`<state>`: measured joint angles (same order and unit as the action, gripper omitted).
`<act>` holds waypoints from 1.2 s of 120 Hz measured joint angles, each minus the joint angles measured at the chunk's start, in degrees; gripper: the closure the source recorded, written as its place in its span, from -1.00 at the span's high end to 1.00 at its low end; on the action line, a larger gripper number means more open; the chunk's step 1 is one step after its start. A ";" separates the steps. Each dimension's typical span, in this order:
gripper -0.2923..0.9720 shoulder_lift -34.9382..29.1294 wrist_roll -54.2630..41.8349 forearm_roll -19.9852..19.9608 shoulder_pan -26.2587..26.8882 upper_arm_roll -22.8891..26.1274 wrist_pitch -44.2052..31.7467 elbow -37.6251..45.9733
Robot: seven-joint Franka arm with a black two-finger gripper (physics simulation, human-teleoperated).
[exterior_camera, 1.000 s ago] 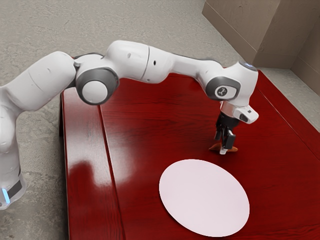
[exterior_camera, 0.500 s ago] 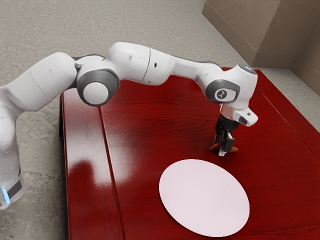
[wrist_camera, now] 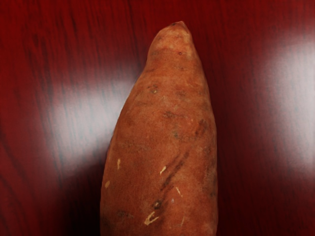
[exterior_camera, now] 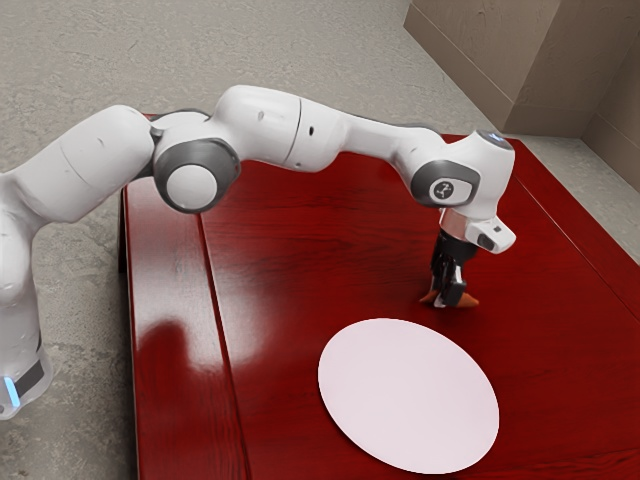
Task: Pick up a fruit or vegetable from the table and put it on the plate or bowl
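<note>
A reddish-brown sweet potato (wrist_camera: 165, 147) lies on the dark red table, just beyond the far edge of the round white plate (exterior_camera: 408, 395). In the exterior view only its orange ends (exterior_camera: 432, 296) stick out from under my hand. My black gripper (exterior_camera: 452, 293) is down on the table over it, fingers pressed against its two sides. The wrist view looks straight down on the sweet potato, its pointed tip leading away from the hand. The plate has nothing on it.
The glossy red table (exterior_camera: 300, 260) stretches out on all sides of the plate. A seam runs down it near the exterior view's left. Beige walls (exterior_camera: 560, 60) stand behind the far right corner.
My hand has come down over the sweet potato, and the fingers have drawn together onto it. The sweet potato and plate have not moved.
</note>
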<state>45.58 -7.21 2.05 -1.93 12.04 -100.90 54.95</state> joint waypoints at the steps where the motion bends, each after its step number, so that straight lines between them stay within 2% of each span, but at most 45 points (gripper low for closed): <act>1: -0.32 0.00 -0.04 0.00 0.00 0.00 -0.03 0.00; 58: -0.34 -3.20 -1.47 0.30 0.44 0.43 -0.43 -0.31; 84: -0.34 -4.70 -1.77 0.45 1.73 4.50 0.86 0.18; 112: -0.34 -7.74 -1.92 0.52 4.15 7.41 2.03 5.94; 123: -0.34 -10.56 -1.93 0.50 4.74 8.96 0.79 11.71; 144: -0.34 -13.69 -1.87 0.44 5.42 10.83 -1.08 17.20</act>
<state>31.89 -9.07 2.49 3.49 22.87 -101.98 72.15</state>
